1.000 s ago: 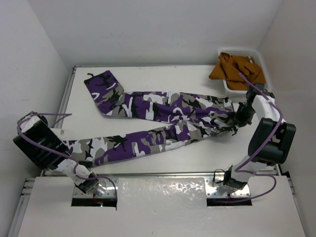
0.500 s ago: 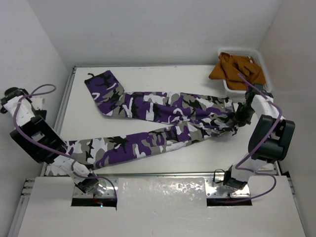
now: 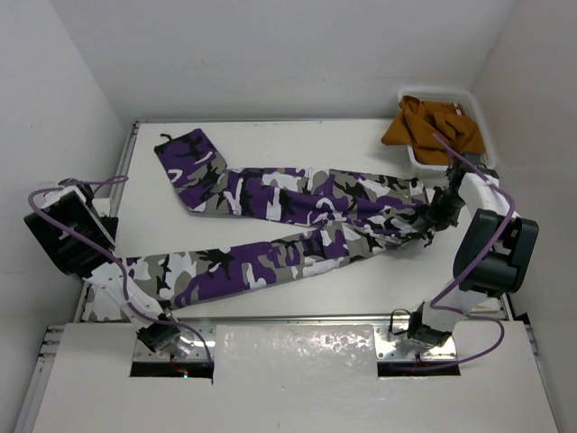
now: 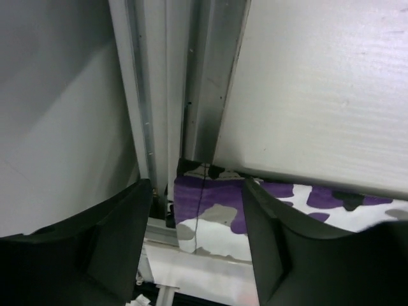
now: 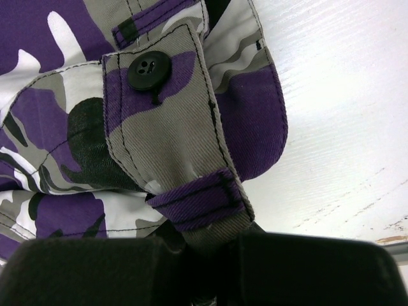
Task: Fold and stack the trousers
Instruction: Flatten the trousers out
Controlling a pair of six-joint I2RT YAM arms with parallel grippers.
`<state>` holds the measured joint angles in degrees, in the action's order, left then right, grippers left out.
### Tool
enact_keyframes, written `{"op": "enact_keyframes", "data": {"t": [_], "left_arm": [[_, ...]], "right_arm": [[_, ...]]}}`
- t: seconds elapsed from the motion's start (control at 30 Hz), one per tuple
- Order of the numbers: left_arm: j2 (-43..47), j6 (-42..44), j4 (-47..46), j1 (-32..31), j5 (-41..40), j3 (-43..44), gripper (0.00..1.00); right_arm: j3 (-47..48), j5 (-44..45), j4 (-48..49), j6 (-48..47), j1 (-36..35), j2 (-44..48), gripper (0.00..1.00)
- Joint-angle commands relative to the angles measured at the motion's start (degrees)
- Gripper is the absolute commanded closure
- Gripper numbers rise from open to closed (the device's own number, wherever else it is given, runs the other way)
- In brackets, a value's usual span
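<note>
Two arms stand at the near edge of the table [image 3: 270, 149]. On the left, the left pincer [image 4: 196, 191] hangs with its jaws spread and nothing between them, looking down on the metal rail [image 4: 207, 76] along the table's left side. Just past its fingertips lies the cuff end of one leg of the trousers [image 3: 297, 225], right beside that rail; as far as I can see, neither finger touches it. From that pincer the camouflage cloth runs off to the right, flat on the table, with the second leg splayed away from it so that its cuff sits farther back, well apart from the open jaws. Both legs meet at the waist, over at the right pincer [image 5: 207, 239], which is clamped tight on the waistband at a purple belt loop [image 5: 201, 203], a black button [image 5: 149, 69] showing just beyond its fingertips. Behind that pincer, apart from it, a white bin [image 3: 478, 113] holds an orange-brown garment [image 3: 428, 126].
</note>
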<state>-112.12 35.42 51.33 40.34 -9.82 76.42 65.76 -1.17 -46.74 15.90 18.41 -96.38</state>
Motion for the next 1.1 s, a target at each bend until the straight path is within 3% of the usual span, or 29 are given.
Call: {"op": "enact_keyframes", "data": {"t": [0.0, 0.2, 0.3, 0.37, 0.4, 0.43, 0.5, 0.63, 0.73, 0.77, 0.83, 0.87, 0.97, 1.07], "left_arm": [[-1.08, -0.97, -1.51, 0.44, 0.86, -1.45, 0.49], [-1.35, 0.35, 1.75, 2.46, 2.0, -4.27, 0.74], [-1.53, 1.31, 3.33, 3.52, 1.57, -3.92, 0.75], [-1.7, 1.41, 4.47, 4.22, 1.47, -3.21, 0.69], [-1.62, 1.41, 4.91, 4.4, 1.56, -1.9, 0.53], [-1.53, 1.32, 5.27, 4.57, 2.26, -1.11, 0.49], [-1.09, 1.23, 6.41, 5.45, 3.49, 1.0, 0.45], [-2.75, 1.76, 7.38, 6.59, 3.41, 0.84, 0.45], [-3.63, 2.28, 7.99, 6.68, 5.42, -1.36, 0.53], [-3.72, 2.46, 8.69, 6.68, 6.04, -2.23, 0.69], [-3.9, 2.99, 10.09, 6.68, 7.71, -3.12, 0.85], [-3.73, 3.25, 10.37, 6.68, 8.15, -3.91, 1.0], [-2.85, 5.09, 11.25, 6.68, 9.56, -3.92, 1.0], [-0.3, 6.58, 11.07, 6.77, 17.25, 0.54, 1.0]], "right_arm": [[1.3, 0.11, 2.01, -0.61, 0.22, 1.19, 1.0], [2.71, 0.2, 1.83, -0.78, 0.22, 1.19, 1.0], [2.97, 0.11, 1.92, -0.78, 0.22, 0.93, 1.0], [2.97, -0.24, 2.09, -0.87, 0.22, 0.84, 1.0], [2.89, -0.32, 2.09, -0.87, 0.22, 0.84, 1.0], [2.89, -0.32, 2.09, -0.96, 0.13, 0.84, 1.0], [2.71, -0.41, 2.18, -1.22, 0.22, 0.93, 1.0], [2.62, -0.24, 2.18, -1.49, 0.22, 1.28, 1.0], [2.8, -0.41, 2.18, -1.31, 0.22, 1.28, 1.0], [2.8, -0.5, 2.18, -1.4, 0.22, 1.28, 1.0], [2.89, -0.68, 2.18, -1.31, 0.22, 1.37, 1.0], [2.97, -0.68, 2.18, -1.31, 0.22, 1.37, 1.0], [3.06, -0.85, 2.18, -1.31, 0.22, 1.37, 1.0], [4.98, -1.55, 2.09, -1.14, 0.22, 1.11, 1.0]]}}
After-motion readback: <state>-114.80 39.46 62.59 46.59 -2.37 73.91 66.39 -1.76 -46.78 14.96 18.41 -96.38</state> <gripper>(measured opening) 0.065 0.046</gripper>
